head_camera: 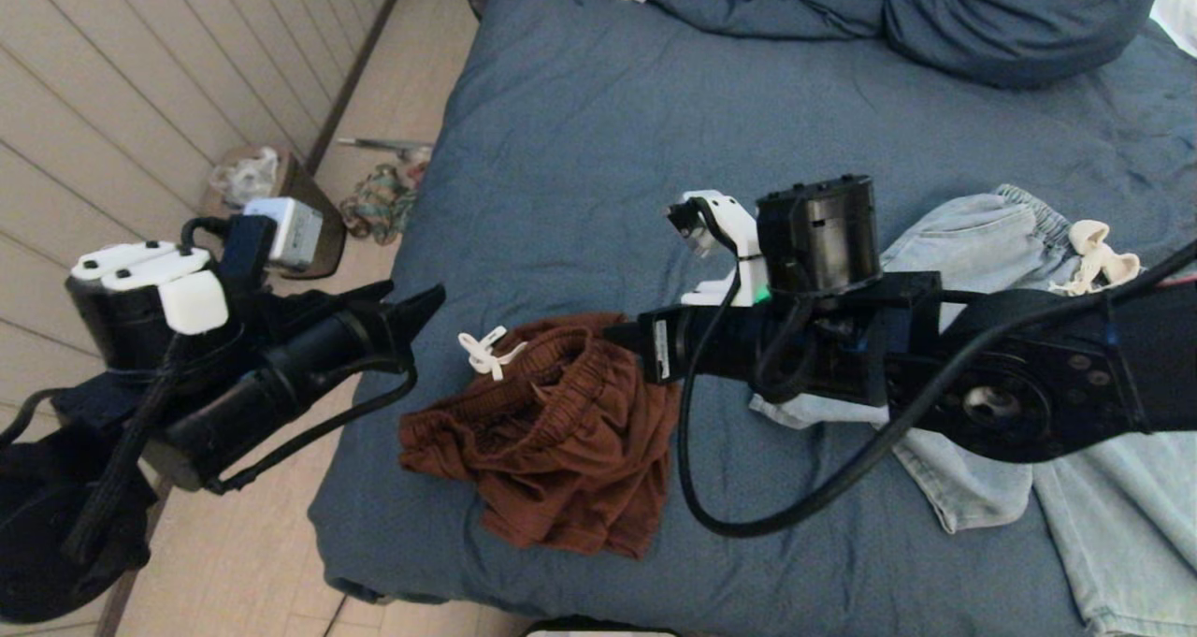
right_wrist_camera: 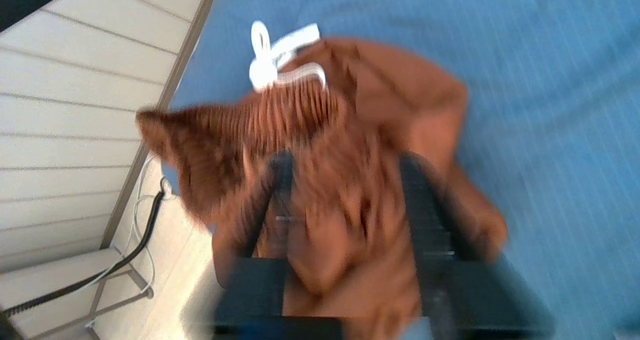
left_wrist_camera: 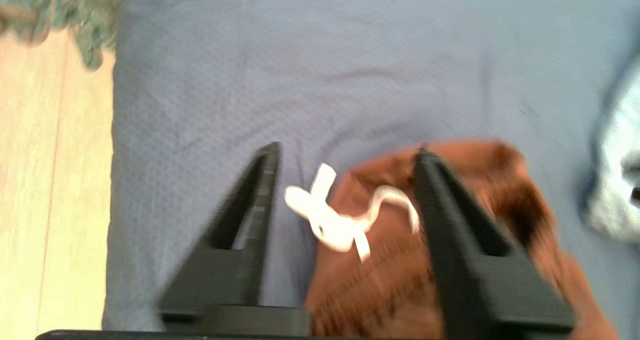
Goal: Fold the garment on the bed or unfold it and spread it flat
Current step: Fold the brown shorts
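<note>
Head view had the rust-brown shorts bunched near the bed's front-left corner, waistband running across between both arms. Left gripper hovered just left of the white drawstring, jaws apart, empty. Right gripper straddled the fabric, jaws parted, grip unconfirmed

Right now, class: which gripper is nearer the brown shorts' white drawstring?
Left. The left gripper frames the white drawstring; the right gripper is over the brown shorts, farther from it.
</note>
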